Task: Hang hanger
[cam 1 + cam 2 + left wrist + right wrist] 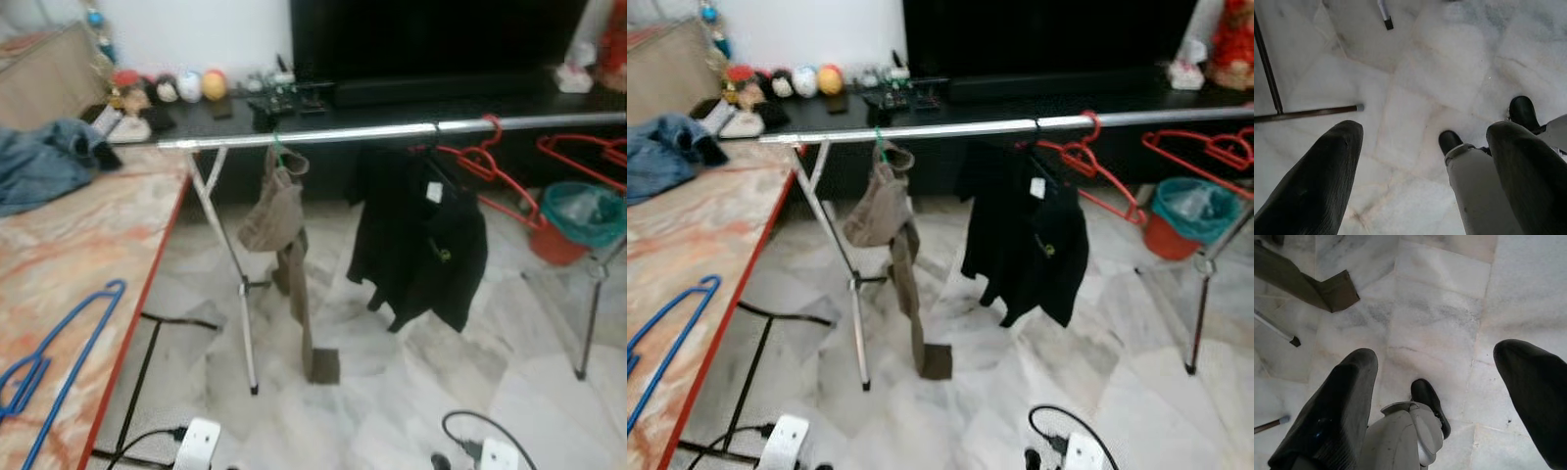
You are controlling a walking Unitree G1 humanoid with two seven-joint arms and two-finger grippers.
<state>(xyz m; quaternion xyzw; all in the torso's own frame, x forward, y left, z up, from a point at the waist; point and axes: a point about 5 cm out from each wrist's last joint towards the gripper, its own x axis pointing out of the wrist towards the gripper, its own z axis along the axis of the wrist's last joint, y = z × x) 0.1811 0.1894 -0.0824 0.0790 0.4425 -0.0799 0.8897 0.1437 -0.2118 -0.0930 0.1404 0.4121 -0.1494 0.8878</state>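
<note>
Hanging idle over pale marble floor tiles (pixel 1420 58), the left gripper (pixel 1425 161) and right gripper (pixel 1449 396) both spread wide, empty. A blue wire hanger (pixel 59 343) lies on the orange-marbled table (pixel 98 245). Beyond, a silver clothes rail (pixel 323 134) carries khaki trousers (pixel 284 245), a black shirt (pixel 421 245) and red hangers (pixel 490 171).

The rail (pixel 392 131) is taken up by brown trousers (pixel 279 211), a black jacket (pixel 421 235) and red hangers (pixel 490 162); bare stretches are left between them. Open floor (pixel 392 392) lies below.
</note>
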